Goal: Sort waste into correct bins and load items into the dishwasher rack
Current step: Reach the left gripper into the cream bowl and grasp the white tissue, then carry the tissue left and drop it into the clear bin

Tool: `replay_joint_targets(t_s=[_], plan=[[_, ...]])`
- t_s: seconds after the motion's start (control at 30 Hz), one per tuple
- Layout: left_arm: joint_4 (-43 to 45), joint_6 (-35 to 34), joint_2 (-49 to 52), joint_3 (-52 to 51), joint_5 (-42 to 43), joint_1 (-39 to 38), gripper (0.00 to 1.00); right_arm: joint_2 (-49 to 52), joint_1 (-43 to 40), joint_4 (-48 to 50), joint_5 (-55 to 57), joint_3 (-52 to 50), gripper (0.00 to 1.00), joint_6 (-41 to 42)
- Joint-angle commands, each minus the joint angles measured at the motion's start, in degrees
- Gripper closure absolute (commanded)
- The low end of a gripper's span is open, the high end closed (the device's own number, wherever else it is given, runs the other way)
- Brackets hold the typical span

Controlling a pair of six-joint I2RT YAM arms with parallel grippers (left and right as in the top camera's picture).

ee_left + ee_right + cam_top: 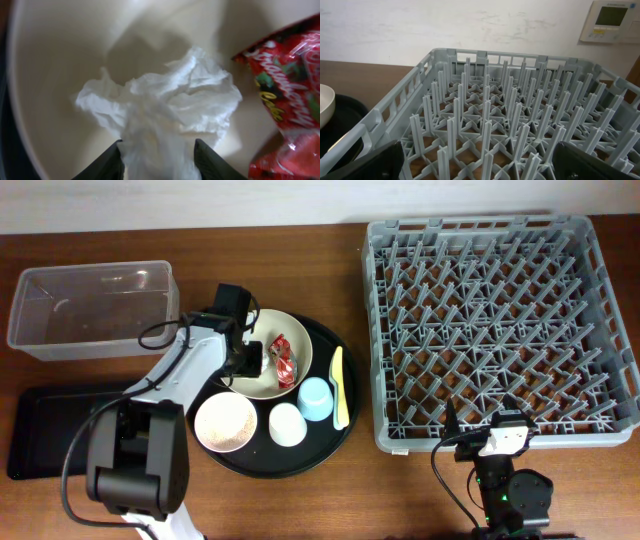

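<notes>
The left claw is down inside the big cream bowl. It is closing on the crumpled white wrapper. Its two dark fingers are closing in on the paper from both sides, and the paper fills the gap between them. Most of the wrapper sticks out in front of the claw and rests on the bottom of the bowl. The small red wrapper lies just beside the claw, in the same bowl, on the side toward the grey rack. The bowl sits on the round black tray. The light blue cup, the white cup and the pink bowl stand near the claw on that tray. The yellow utensil lies past the red wrapper, by the tray's edge. The clear box and the flat black tray are well apart from the claw, on the side away from the rack. The right claw is spread wide and holds nothing. It is just beside the rack's near wall, and the pegs stand up in front of it.
</notes>
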Motion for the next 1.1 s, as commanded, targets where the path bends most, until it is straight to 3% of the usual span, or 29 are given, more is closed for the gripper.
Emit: replay_joint_targets(t_s=[0.0, 0.07, 0.1, 0.13, 0.17, 0.53, 0.87, 1.07], plan=[[1.64, -0.35, 0.39, -0.28, -0.44, 0.02, 0.62, -0.37, -0.46, -0.26, -0.55, -0.26, 0.02, 0.09], [1.66, -0.35, 0.39, -0.28, -0.46, 0.02, 0.65, -0.37, -0.46, -0.26, -0.52, -0.26, 0.02, 0.09], [1.68, -0.35, 0.39, -0.28, -0.44, 0.02, 0.73, -0.37, -0.46, -0.26, -0.55, -0.26, 0.02, 0.09], [1.95, -0.35, 0.39, -0.26, -0.44, 0.02, 0.91, -0.37, -0.46, -0.28, -0.55, -0.26, 0.02, 0.09], [2.21, -0.33, 0.39, 0.37, -0.44, 0.02, 0.99, -0.37, -0.46, -0.26, -0.55, -0.26, 0.02, 0.09], [-13.35, -0.37, -6.10, 26.14, -0.68, 2.56, 0.99, -0.37, -0.46, -0.28, -0.55, -0.26, 0.02, 0.09], [-12.52, -0.37, -7.37, 26.80, -8.79, 26.73, 0.99, -0.37, -0.46, -0.28, -0.55, -0.26, 0.02, 0.09], [-11.47, -0.31, -0.74, 26.80, -8.81, 31.95, 0.99, -0.37, -0.46, -0.26, -0.55, -0.26, 0.02, 0.09]])
